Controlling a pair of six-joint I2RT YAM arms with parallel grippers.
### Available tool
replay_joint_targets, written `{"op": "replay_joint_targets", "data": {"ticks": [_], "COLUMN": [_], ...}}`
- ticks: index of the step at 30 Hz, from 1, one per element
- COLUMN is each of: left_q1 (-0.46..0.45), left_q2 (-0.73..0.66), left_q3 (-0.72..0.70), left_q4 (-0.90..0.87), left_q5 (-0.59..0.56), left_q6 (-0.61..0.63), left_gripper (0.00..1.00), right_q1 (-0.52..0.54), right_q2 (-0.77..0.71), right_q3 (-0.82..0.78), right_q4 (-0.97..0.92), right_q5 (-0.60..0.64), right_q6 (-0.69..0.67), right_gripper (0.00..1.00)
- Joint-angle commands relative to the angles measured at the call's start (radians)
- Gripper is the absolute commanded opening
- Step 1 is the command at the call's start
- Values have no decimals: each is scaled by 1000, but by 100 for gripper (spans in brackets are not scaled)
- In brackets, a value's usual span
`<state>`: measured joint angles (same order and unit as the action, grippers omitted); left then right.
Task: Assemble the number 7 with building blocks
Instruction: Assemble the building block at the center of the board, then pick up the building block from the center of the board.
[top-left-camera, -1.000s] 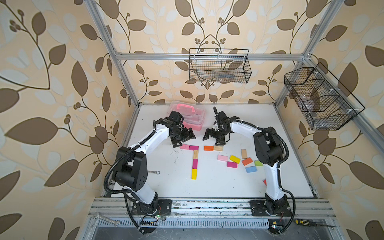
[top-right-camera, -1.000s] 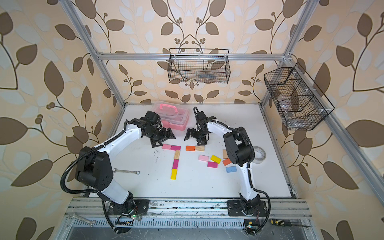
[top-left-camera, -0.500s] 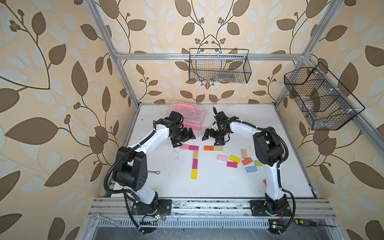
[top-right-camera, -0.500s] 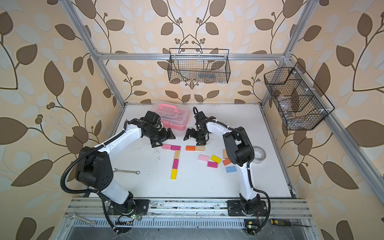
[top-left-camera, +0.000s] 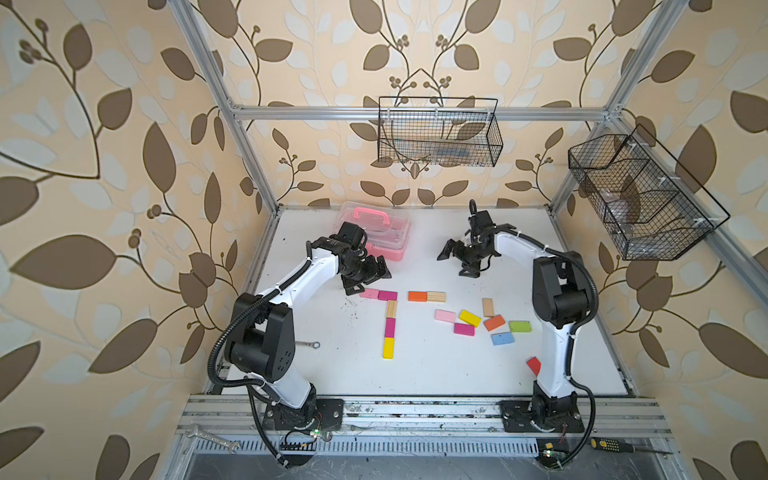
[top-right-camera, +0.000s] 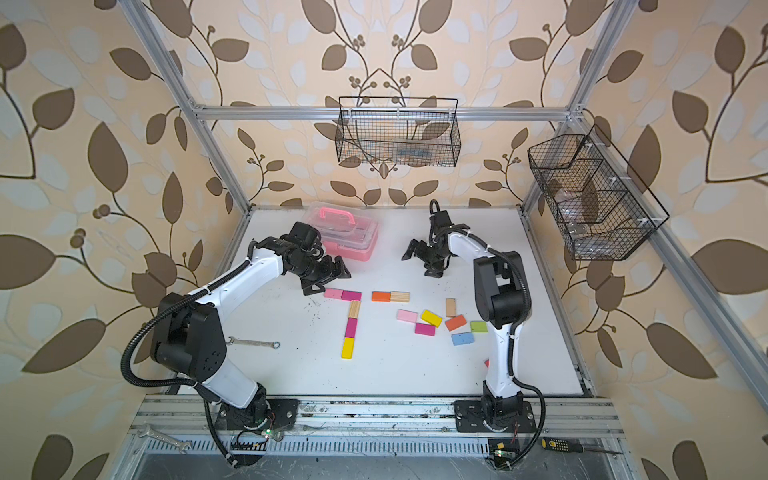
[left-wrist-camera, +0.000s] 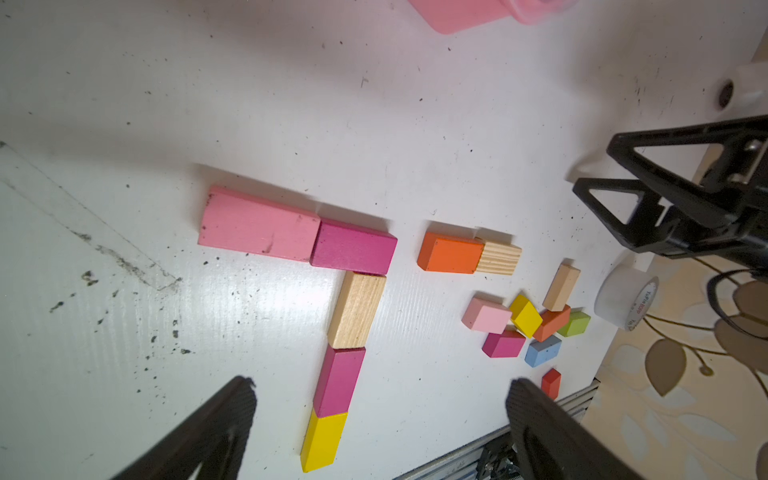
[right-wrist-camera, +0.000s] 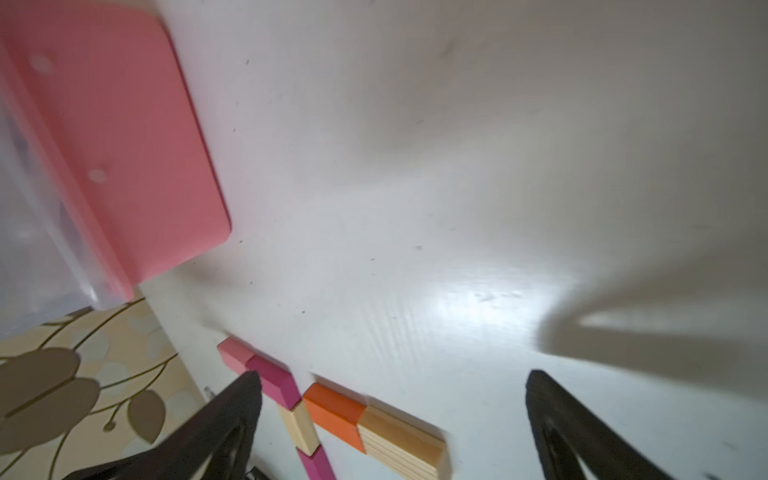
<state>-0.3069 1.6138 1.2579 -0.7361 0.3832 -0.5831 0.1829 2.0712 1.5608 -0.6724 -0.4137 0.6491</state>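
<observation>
Five building blocks lie flat as the number 7 in both top views: a pink block (top-left-camera: 369, 294) and a magenta block (top-left-camera: 387, 295) form the bar, with wood (top-left-camera: 391, 308), magenta (top-left-camera: 390, 327) and yellow (top-left-camera: 388, 347) blocks as the stem. The same figure (left-wrist-camera: 353, 249) fills the left wrist view. An orange block (top-left-camera: 417, 296) and a wood block (top-left-camera: 436, 296) lie end to end beside it. My left gripper (top-left-camera: 368, 279) (left-wrist-camera: 380, 384) hovers open just behind the bar's left end. My right gripper (top-left-camera: 455, 264) (right-wrist-camera: 392, 376) hangs open and empty behind the orange block (right-wrist-camera: 334, 411).
Several loose blocks (top-left-camera: 482, 322) lie scattered right of the figure, with a red one (top-left-camera: 533, 365) by the right arm's base. A pink clear-lidded case (top-left-camera: 380, 230) stands at the back. A spanner (top-right-camera: 253, 343) lies front left and a tape roll (left-wrist-camera: 625, 297) at the right edge.
My right gripper has drawn away to the right and back from the orange and wood pair. The left arm and the blocks have stayed put.
</observation>
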Motion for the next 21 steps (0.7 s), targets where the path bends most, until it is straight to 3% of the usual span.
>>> {"op": "replay_joint_targets", "data": {"ticks": [1,10,18,21], "left_q1": [5,3,-1,-1], "left_q2": [-14,25,35,30], "left_q3": [9,28,35,35], "left_q4": [-4,21,30,29], "left_q5": [-3,21,23,22], "left_q6": [-2,-15,-30,-31], "left_gripper": [97,97,97,97], "right_q1": [-22,-16,267,335], "right_q2": [-102,-242,-293,-277], "right_q3": [-102,-238,-228,-227], "right_q4": [-125,-226,-197,-188], "right_q5": [94,327,360,350], "right_q6": [-84,-228,-511,-557], "right_gripper": [99,96,93,90]}}
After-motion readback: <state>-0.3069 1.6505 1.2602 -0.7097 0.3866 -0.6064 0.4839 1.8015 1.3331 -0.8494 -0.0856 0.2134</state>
